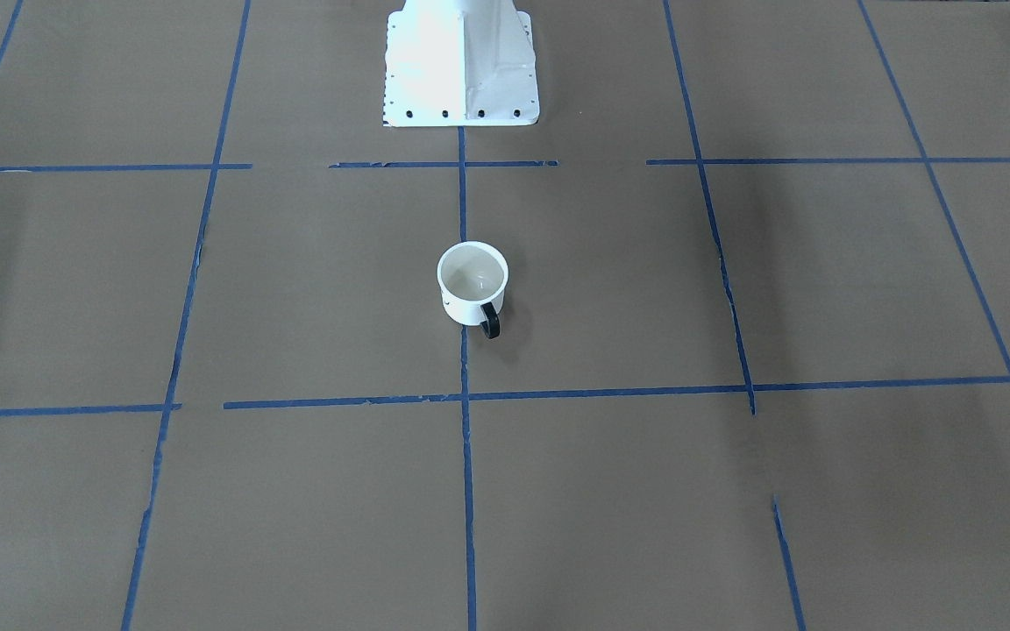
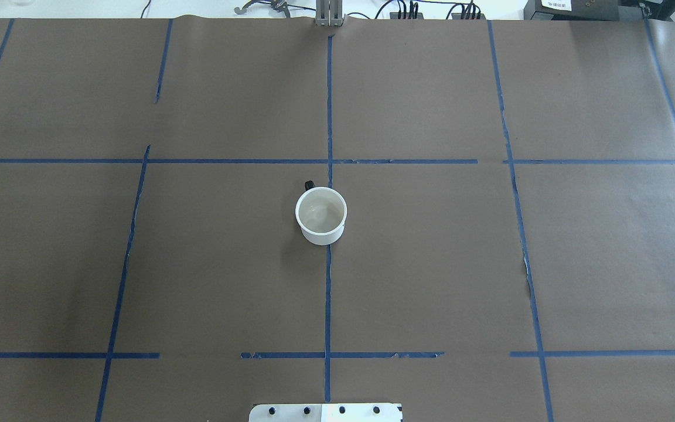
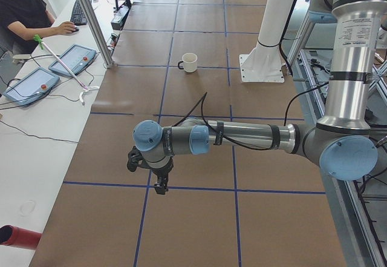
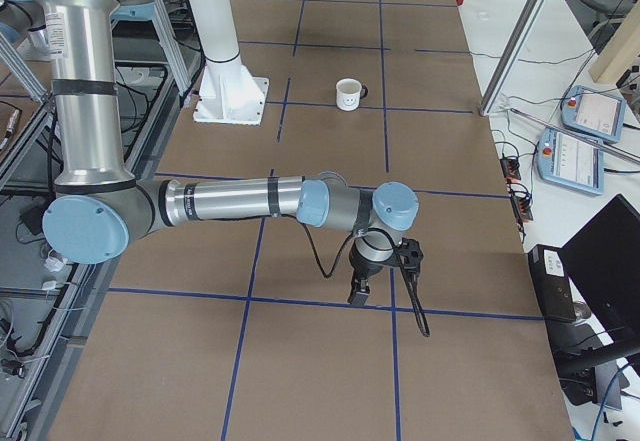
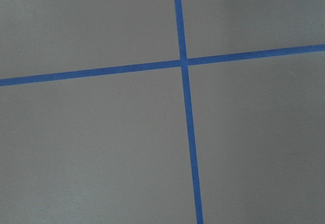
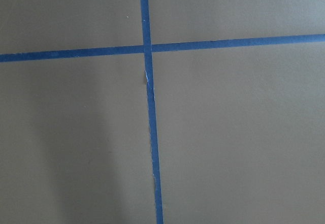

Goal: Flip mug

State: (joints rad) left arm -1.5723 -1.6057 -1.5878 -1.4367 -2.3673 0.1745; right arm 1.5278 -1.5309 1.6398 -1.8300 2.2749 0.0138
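The white mug (image 1: 468, 304) stands upright, mouth up, near the middle of the brown paper-covered table; its dark handle (image 1: 490, 322) points away from the robot. It also shows in the overhead view (image 2: 321, 235), the exterior left view (image 3: 190, 62) and the exterior right view (image 4: 348, 94). My left gripper (image 3: 160, 187) hangs over the table's left end, far from the mug. My right gripper (image 4: 357, 298) hangs over the right end, also far away. Both show only in the side views, and both are open. The wrist views show only paper and blue tape.
The robot's white base (image 1: 461, 70) stands behind the mug. An operator (image 3: 24, 13) sits at a side desk with control pendants (image 3: 72, 60). More pendants (image 4: 575, 151) lie beyond the table's far edge. An aluminium post (image 3: 91, 19) stands at that edge.
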